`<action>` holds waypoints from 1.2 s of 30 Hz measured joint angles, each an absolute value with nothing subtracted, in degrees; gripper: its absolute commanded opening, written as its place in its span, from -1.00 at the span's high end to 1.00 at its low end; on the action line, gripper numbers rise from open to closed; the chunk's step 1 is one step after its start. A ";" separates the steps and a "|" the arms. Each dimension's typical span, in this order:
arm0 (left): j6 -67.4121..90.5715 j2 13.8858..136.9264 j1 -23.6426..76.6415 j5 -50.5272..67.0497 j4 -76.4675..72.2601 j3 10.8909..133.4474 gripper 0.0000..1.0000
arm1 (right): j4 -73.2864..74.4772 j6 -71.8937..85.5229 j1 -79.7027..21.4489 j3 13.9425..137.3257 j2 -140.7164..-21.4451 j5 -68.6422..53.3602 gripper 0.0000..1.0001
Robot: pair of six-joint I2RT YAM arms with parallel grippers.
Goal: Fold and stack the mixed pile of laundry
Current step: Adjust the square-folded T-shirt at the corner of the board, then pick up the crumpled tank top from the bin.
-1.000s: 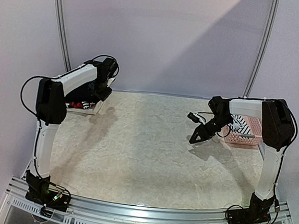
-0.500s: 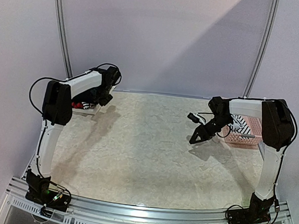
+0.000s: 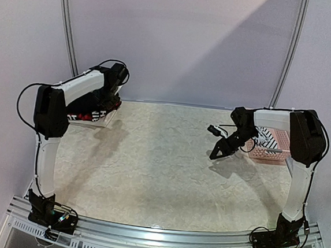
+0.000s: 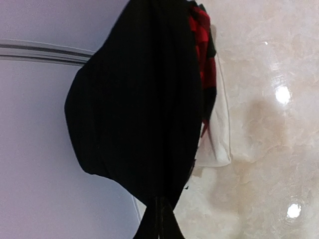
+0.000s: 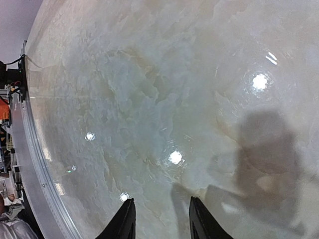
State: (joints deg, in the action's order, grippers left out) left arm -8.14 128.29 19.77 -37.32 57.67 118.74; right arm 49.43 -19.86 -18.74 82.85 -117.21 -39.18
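At ten o'clock on the table (image 3: 161, 176), the black T-shirt (image 4: 139, 99) of the laundry pile (image 3: 91, 115) is apparently pinched by the fully closed left claw (image 4: 160, 219). The right claw (image 5: 160, 219) is held partly open and empty near two o'clock.

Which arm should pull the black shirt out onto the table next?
Left. The left fingers are shut on the black shirt at the pile in the far left corner. The right fingers hang open over the table, away from the clothes.
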 measured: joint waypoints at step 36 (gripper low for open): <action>8.01 99.07 46.35 -20.40 39.53 83.64 -0.12 | 53.10 -20.69 -1.41 91.98 -102.19 -27.75 0.11</action>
State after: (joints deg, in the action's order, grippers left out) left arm 8.01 99.07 46.35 -20.40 39.53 83.64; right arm 53.10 -20.69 -1.41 91.98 -102.19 -27.75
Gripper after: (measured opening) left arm 0.553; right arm 0.448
